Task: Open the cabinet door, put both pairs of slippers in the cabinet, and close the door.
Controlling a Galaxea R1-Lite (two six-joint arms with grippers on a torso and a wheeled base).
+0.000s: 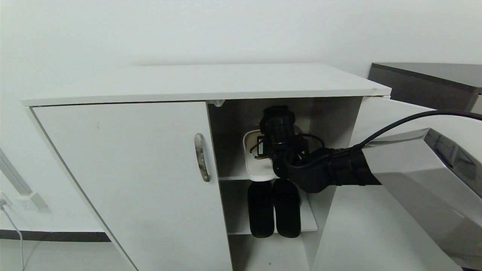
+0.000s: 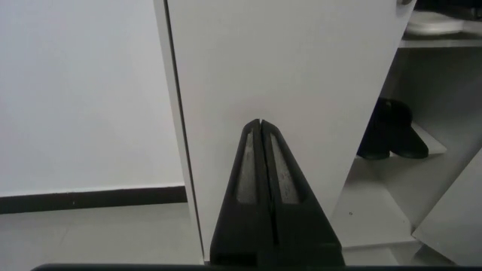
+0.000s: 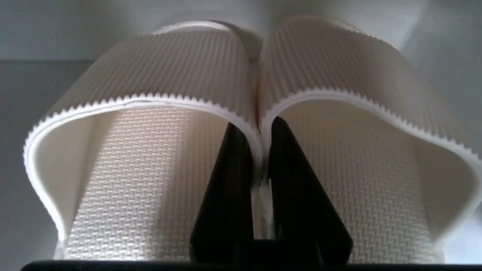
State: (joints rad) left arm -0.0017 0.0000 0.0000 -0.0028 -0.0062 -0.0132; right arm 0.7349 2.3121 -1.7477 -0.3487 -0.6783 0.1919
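Right wrist view: fingers [image 3: 230, 192] on slippers [image 3: 143, 181]

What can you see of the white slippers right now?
The white slippers are a cream pair, rubbery-looking, with wide ribbed straps and fine-textured footbeds. They lie side by side, soles down, with their inner edges pressed together and pinched by the right gripper. They are at the upper shelf in the open right half of the cabinet, above the black slippers. Whether they rest fully on that shelf I cannot tell.
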